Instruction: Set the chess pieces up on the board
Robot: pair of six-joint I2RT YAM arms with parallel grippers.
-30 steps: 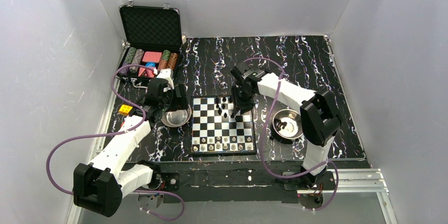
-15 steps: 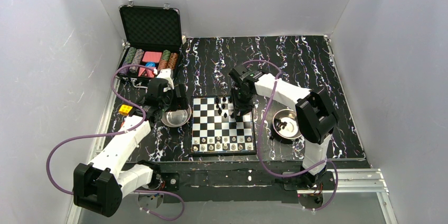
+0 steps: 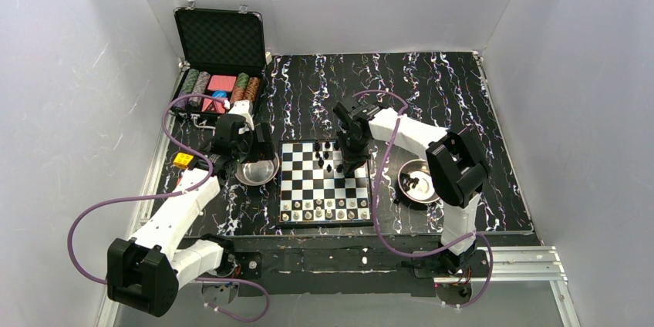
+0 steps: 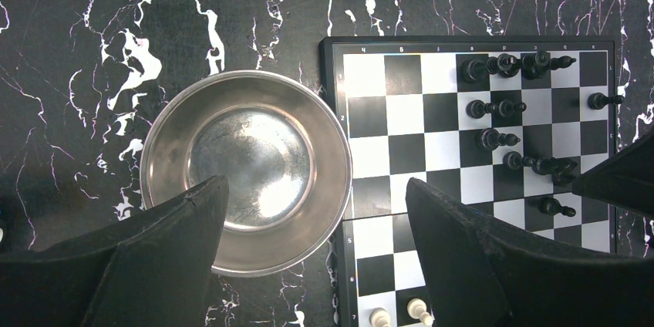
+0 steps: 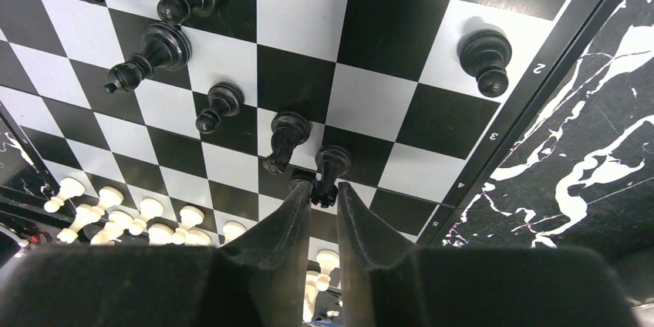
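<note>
My right hand point(image 5: 320, 188) is the one that counts; its fingers are pressed in on the head of a black rook point(image 5: 332, 161), which stands upright on the board point(image 5: 370, 26) straight below the fingertips. Its long axis is vertical, so I judge the coming move a plain lift and no twist. The rook sits toward the right side of the board, a couple of ranks nearer than the far rows where the other black pieces point(image 5: 150, 53) gather; its home, I judge, lies farther from me. The closest neighbour stands just beside it on the left, and that is what I could knock.

My left hand point(image 4: 316, 184) is spread wide and holds nothing; it hangs over the left bowl point(image 4: 247, 157), which sits on the worktop point(image 3: 432, 96) just beside the board's left edge. The right arm is far the nearer to the rook.

Counts — one board; two steel bowls, the left one bare inside, the right bowl point(image 3: 423, 165) to the right of the board with a few small pieces in it, too small to number; eight black pieces in my right wrist view, the pinched rook among them, seven loosely clustered and one alone near the right rim; others may lie outside that view. The white pieces point(image 3: 324, 210) stand in two rows at the near edge — too small to count surely.
</note>
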